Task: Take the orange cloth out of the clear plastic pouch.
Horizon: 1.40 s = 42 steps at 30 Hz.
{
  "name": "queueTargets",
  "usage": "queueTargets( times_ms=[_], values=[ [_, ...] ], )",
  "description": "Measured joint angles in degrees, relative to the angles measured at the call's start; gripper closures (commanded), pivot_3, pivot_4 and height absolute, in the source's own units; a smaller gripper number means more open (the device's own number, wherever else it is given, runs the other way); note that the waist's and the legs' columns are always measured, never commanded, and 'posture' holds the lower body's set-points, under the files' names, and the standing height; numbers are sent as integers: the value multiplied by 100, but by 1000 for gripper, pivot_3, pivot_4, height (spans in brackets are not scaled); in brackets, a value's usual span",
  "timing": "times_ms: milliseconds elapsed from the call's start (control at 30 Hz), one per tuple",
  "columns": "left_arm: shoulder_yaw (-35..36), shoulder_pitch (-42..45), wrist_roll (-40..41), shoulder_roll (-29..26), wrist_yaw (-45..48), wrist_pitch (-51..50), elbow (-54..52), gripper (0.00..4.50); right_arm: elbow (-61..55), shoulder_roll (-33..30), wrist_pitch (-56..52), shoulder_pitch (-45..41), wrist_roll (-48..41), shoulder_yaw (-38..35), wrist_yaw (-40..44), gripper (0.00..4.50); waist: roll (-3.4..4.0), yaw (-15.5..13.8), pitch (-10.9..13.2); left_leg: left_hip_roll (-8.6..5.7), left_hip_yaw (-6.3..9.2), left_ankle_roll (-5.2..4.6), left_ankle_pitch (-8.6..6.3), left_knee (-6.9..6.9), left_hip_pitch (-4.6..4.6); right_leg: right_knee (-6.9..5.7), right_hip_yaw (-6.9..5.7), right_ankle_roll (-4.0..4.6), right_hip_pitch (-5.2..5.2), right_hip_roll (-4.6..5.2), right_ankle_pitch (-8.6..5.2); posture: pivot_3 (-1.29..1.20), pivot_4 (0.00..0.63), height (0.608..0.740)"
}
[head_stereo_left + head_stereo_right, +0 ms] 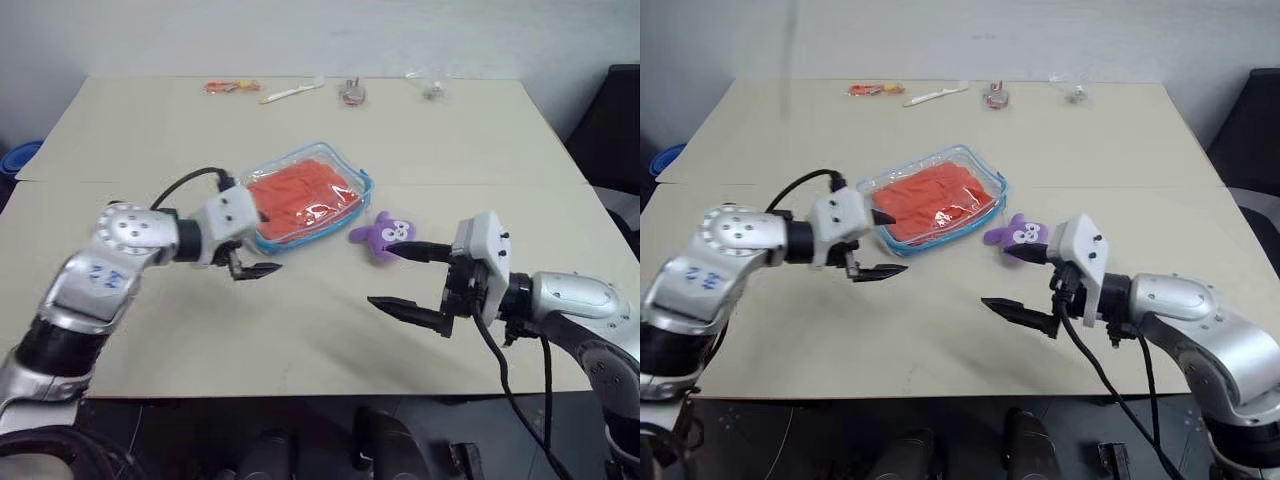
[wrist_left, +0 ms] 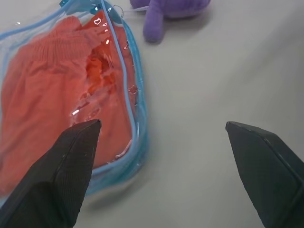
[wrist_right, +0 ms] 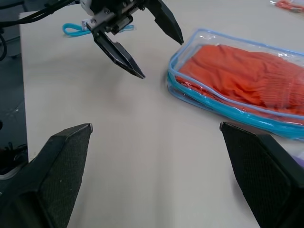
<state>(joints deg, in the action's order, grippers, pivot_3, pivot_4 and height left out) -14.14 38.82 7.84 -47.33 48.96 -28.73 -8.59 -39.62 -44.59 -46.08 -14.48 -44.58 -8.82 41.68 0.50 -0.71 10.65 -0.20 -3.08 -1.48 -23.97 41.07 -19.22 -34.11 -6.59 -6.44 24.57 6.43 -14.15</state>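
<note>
The clear plastic pouch with light blue trim lies flat on the table's middle, and the orange cloth is folded inside it. My left gripper hovers at the pouch's near left corner, open and holding nothing; the left wrist view shows its gripper spanning the pouch edge and bare table. The right gripper stands open to the right of the pouch, in front of the purple plush toy, not touching either. In the right wrist view the pouch and cloth lie ahead.
Small items line the table's far edge: an orange-red piece, a white stick, a metal bit and a clear bit. A blue loop lies behind my left gripper. A dark chair stands at the right.
</note>
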Motion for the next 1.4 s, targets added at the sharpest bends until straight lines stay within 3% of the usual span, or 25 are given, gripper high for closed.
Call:
queueTargets(
  times_ms=[100, 267, 300, 433, 767, 933, 1067, 1233, 1400],
  values=[
    [-305, 100, -615, 400, -318, 618, 664, 39, -256, -2, -102, 250, -124, -184, -260, 0, -3, -47, 1, -3, 0, -3, -1, 7, -3, 0, 1, 0, 0, 4, 0, 0, 150, 740],
    [-648, 209, -1372, 614, -448, 1339, 1281, 39, -539, -2, -204, 489, -288, -365, -609, 0, -4, -83, 1, -5, 4, -6, -1, 13, -8, 0, -2, -1, -1, 8, 1, 0, 150, 740],
    [-645, 288, -1414, 757, -471, 1411, 1420, 217, -567, -2, -224, 503, -335, -412, -667, 0, -4, -104, 2, -6, 9, -8, -1, 17, -10, 0, -5, -3, -4, 10, 1, 0, 150, 740],
    [-588, 546, -1472, 1256, -656, 1506, 1856, 1265, -610, -7, -261, 535, -392, -488, -818, 0, -5, -128, 2, -9, 10, -14, -2, 23, -12, 0, -3, -9, -6, 13, 5, 0, 150, 740],
    [-235, 481, -1473, 1282, -619, 1522, 2065, 4440, -608, -53, -264, 531, -399, -488, -867, 0, -5, -78, 2, -5, 19, -14, -2, 21, -11, 0, -4, -9, -5, 12, 5, 0, 150, 740],
    [-152, 208, -1416, 1013, -245, 1868, 1992, 4482, -574, -129, -262, 477, -399, -485, -804, 0, -5, -78, 2, -4, 32, -14, -2, 21, -10, 0, -3, -9, -4, 12, 5, 0, 150, 740],
    [-15, -140, -1241, 531, 340, 2787, 1806, 4482, -516, -278, -255, 497, -404, -484, -588, 0, -4, -70, 2, -1, 54, -14, -2, 20, -9, 1, -1, -9, -4, 13, 5, 0, 150, 740],
    [239, -595, -555, -192, 1624, 4326, 1884, 4482, -501, -840, -199, 1058, -455, -559, 208, 0, -4, -89, 2, 8, 61, -16, -3, 21, -10, 6, -6, -9, -7, 19, 5, 0, 150, 740],
    [400, -550, -219, -317, 2367, 5260, 2393, 4482, -490, -1148, 7, 1676, -436, -880, 911, 0, -5, -110, 2, -4, 60, -26, -7, 30, -10, 6, -6, -13, -15, 19, 8, 0, 150, 740]
  ],
)
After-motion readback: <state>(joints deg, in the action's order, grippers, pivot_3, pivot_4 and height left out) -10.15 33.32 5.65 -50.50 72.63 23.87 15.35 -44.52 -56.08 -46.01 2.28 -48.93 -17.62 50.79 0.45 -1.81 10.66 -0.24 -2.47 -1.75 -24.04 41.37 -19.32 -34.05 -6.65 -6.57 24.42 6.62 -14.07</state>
